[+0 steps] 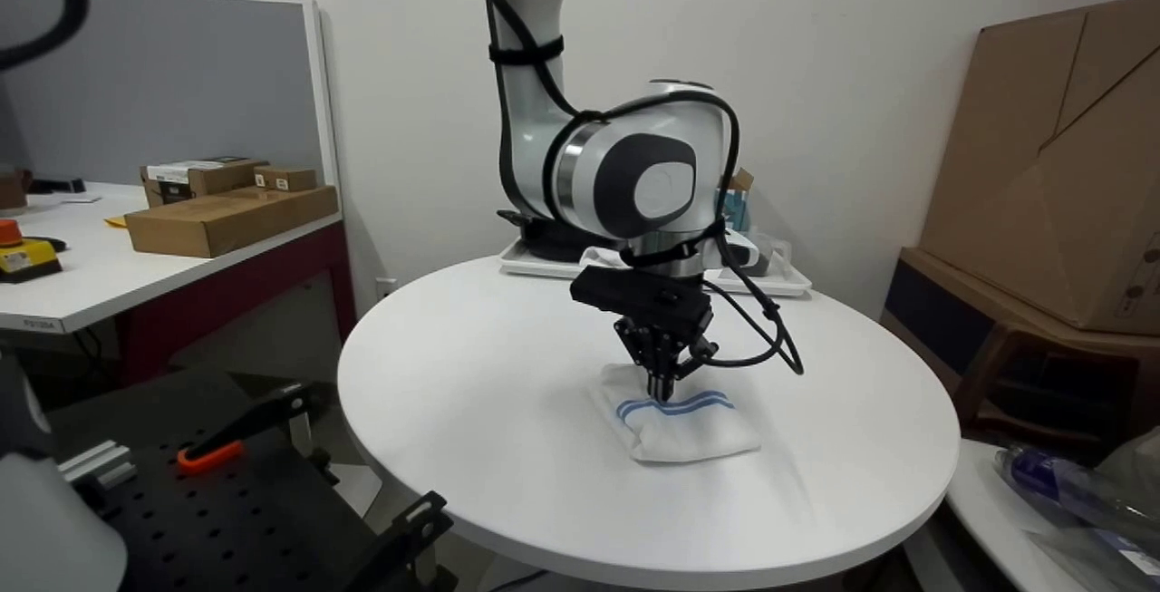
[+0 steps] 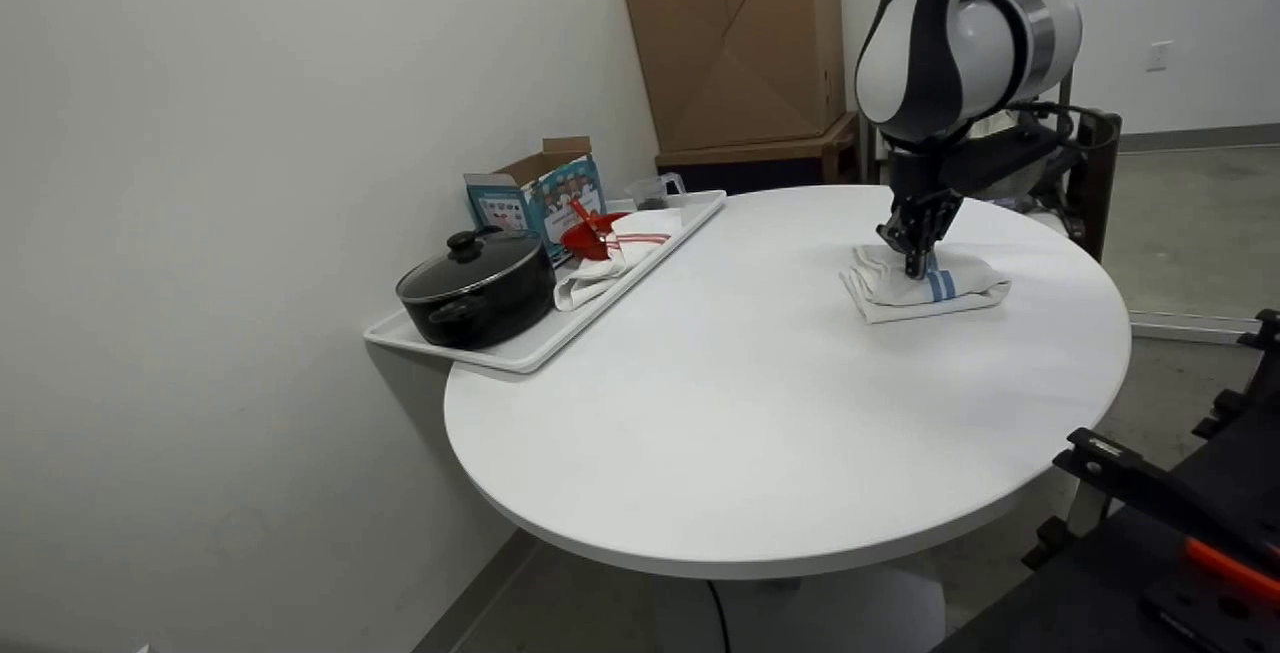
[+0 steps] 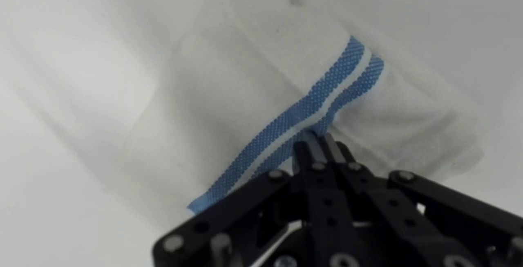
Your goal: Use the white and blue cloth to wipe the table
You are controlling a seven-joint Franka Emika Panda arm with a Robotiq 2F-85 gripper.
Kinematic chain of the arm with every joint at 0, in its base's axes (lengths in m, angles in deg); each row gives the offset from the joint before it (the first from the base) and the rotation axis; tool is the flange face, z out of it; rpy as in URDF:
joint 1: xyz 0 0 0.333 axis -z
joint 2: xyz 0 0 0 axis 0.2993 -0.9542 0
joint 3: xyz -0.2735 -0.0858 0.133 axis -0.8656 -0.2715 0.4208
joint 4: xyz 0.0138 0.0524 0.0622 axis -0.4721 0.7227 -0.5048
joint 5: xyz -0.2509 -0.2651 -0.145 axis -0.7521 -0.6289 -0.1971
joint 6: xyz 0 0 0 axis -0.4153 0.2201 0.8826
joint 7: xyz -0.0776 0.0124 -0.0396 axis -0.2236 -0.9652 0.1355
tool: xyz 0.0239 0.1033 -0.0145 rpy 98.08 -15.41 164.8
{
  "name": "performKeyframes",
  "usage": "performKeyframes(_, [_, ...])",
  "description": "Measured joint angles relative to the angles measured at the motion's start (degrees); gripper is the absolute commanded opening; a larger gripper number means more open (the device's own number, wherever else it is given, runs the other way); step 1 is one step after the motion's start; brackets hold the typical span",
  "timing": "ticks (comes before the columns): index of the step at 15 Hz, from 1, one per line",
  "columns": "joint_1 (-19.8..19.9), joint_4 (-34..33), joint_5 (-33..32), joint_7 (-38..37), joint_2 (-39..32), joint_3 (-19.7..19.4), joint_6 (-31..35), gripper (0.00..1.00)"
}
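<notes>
Table (image 1: 471, 447) in front of me is round and white, and the white and blue cloth (image 1: 698, 438) sits folded on it. The gripper (image 3: 324, 146) points straight down onto it, fingers (image 3: 314, 148) squeezed together with a bit of the blue stripe pinched at the tips. Past that, a white tray (image 2: 540, 345) has a black lidded pot (image 2: 480, 298) and red-striped towel (image 2: 590, 283) in it, open blue box (image 2: 570, 198) behind. Big ol' cardboard box (image 2: 740, 63) further off.
</notes>
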Motion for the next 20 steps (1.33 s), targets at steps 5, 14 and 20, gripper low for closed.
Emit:
performKeyframes(5, [-7.75,-6.47,-0.47,-2.81,-4.99,-1.03,0.04,0.00])
performKeyframes(14, [-16.21,-5.63,-2.33,-3.02,-4.95,5.67,0.26,0.00])
performKeyframes(20, [-14.49,2.23,-2.29,-1.45,-2.08,14.08,0.62,0.00])
